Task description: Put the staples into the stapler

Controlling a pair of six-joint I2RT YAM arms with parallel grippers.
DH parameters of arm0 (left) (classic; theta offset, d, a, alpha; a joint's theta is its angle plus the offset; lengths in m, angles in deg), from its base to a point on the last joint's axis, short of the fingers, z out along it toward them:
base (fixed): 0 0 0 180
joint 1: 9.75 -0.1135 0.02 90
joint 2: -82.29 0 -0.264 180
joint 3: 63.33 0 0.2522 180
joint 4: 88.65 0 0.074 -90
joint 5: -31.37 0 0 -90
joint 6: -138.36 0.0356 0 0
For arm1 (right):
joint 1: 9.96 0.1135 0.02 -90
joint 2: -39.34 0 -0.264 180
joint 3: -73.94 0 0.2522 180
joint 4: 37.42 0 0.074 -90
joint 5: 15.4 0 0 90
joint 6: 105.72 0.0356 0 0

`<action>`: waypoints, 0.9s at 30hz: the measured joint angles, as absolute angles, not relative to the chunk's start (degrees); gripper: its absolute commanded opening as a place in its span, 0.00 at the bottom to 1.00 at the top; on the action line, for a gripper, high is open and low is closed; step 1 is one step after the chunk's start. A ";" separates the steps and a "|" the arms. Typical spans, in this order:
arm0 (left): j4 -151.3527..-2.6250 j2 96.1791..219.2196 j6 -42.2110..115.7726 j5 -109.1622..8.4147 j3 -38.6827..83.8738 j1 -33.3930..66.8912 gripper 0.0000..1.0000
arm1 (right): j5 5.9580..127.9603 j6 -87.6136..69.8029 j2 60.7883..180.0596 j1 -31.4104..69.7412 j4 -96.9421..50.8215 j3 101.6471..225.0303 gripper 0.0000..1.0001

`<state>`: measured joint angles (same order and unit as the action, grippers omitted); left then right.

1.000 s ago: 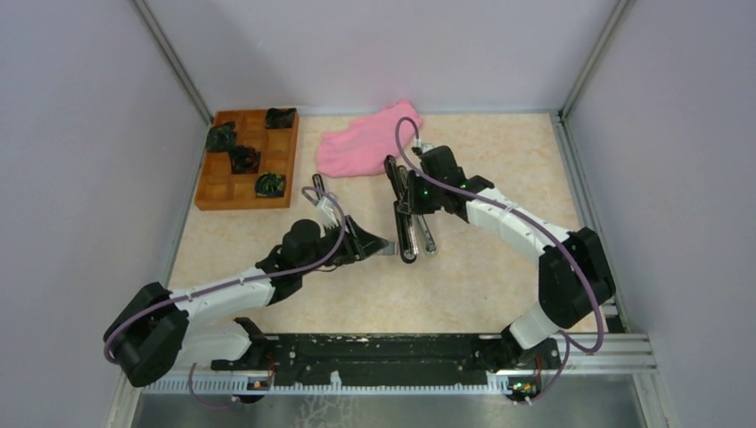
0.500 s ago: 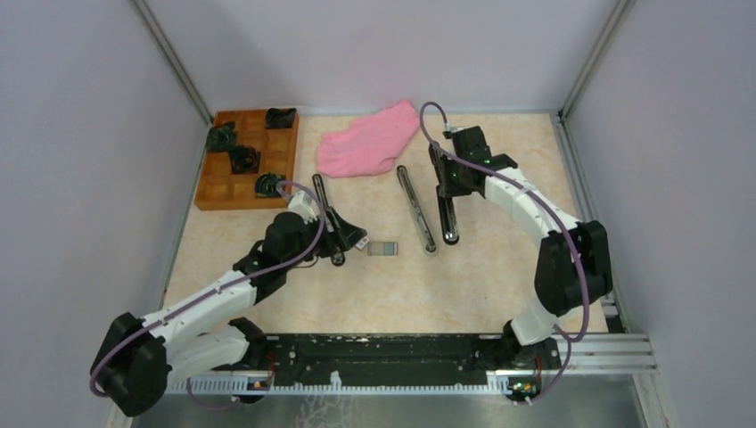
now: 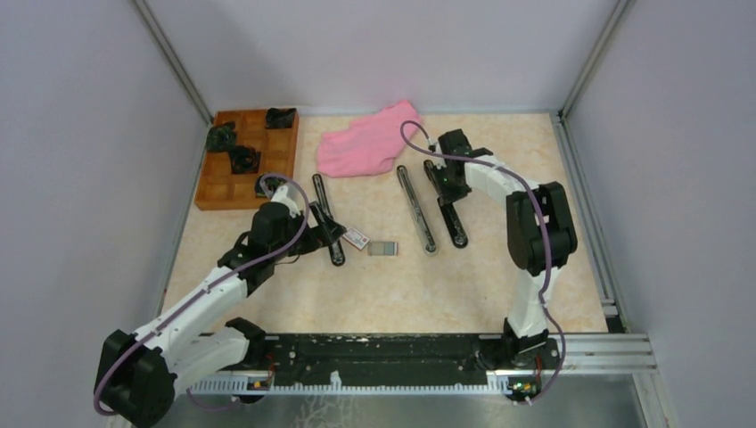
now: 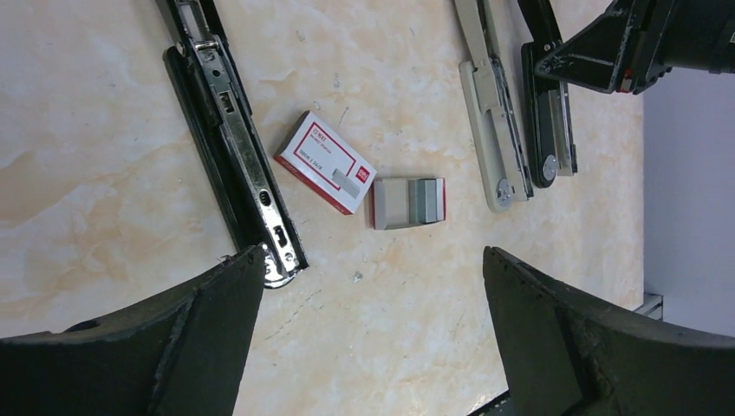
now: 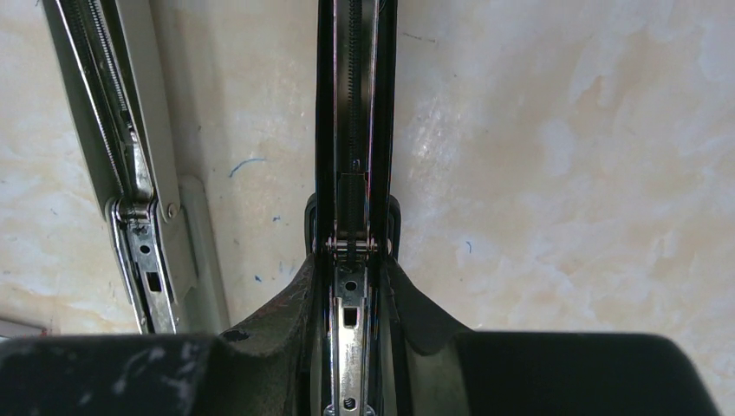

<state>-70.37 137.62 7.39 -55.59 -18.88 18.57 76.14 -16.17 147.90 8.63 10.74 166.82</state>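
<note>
Left claw (image 4: 373,269) has let go. A second ago it was down at the staples (image 4: 423,199); now its fingers stand wide apart, hold nothing, and have pulled back toward the left. It hangs over the near end of the second black stapler (image 4: 234,165). The staples lie flat on the worktop (image 4: 104,130), in their little sleeve. They touch or nearly touch the red-and-white staple box (image 4: 325,173), with the grey stapler (image 4: 490,113) well to their right.

Right claw (image 5: 351,269) is still clamped on the black stapler (image 5: 351,104), gripping near the hinge. It has carried that stapler away from the grey one. The two now lie side by side on the worktop, close but apart. The black stapler is folded open, and the part of its rail in view looks bare.

Judgement: the staples were released short of any stapler, so nothing is loaded yet. The open black stapler looks staged to receive them. The left claw will likely need to re-grasp the block and line it up with that rail.
</note>
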 measured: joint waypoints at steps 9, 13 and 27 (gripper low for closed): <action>-67.22 137.51 8.59 -55.19 -18.53 17.08 0.99 | 74.52 -18.20 151.28 8.61 9.88 168.52 0.14; -67.12 138.21 8.59 -54.58 -18.53 17.08 0.99 | 74.15 -18.11 151.59 8.61 10.06 168.52 0.39; -67.07 139.39 8.55 -52.81 -18.53 16.84 0.99 | 74.50 -12.41 140.73 9.96 7.30 163.76 0.57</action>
<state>-67.07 139.39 8.55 -52.81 -18.53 16.84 74.50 -12.41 140.73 9.96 7.30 163.76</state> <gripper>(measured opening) 0.990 0.592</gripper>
